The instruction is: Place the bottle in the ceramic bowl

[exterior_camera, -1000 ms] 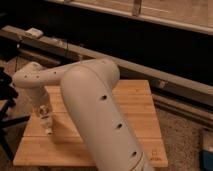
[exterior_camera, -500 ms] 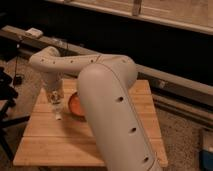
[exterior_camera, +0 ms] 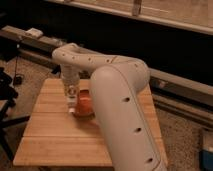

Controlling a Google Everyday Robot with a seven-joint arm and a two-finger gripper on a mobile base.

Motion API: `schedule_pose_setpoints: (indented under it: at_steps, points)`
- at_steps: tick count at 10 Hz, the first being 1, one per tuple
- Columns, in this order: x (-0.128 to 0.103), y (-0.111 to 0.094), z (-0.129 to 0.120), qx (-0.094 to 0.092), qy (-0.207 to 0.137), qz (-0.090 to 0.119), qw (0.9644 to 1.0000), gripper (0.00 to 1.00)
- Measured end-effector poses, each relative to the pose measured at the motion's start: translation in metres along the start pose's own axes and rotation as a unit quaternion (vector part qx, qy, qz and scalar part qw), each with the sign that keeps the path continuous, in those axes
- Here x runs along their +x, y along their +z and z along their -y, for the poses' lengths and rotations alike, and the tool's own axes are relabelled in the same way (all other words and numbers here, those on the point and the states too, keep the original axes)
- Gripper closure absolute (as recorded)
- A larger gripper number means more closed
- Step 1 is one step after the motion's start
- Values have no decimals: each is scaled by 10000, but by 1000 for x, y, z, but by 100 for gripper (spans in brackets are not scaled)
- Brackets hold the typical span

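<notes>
We see the big arm [exterior_camera: 125, 110] hiding half the ceramic bowl [exterior_camera: 84, 106] on the wooden table [exterior_camera: 55, 135], gripper [exterior_camera: 72, 102] at its left rim holding a white bottle, no words readable.

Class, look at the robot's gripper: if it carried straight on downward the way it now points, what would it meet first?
Most likely the ceramic bowl. The gripper points down at the bowl's left edge, above the wooden table. Depth is unclear, so it might just miss the rim and reach the table instead.
</notes>
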Motion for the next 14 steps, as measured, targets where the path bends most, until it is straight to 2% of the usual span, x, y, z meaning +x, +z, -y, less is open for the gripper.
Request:
schedule_pose_setpoints:
  at_steps: [3, 5, 7, 9, 12, 14]
  points:
    - [-1, 5, 34, 154, 421, -98, 9989, 56]
    - [3, 11, 38, 229, 467, -126, 9986, 37]
    - [4, 19, 40, 214, 482, -97, 9986, 21]
    - [5, 26, 38, 161, 459, -43, 9988, 20]
    - [4, 22, 40, 132, 519, 243, 9983, 20]
    - [4, 22, 36, 125, 499, 230, 9984, 20]
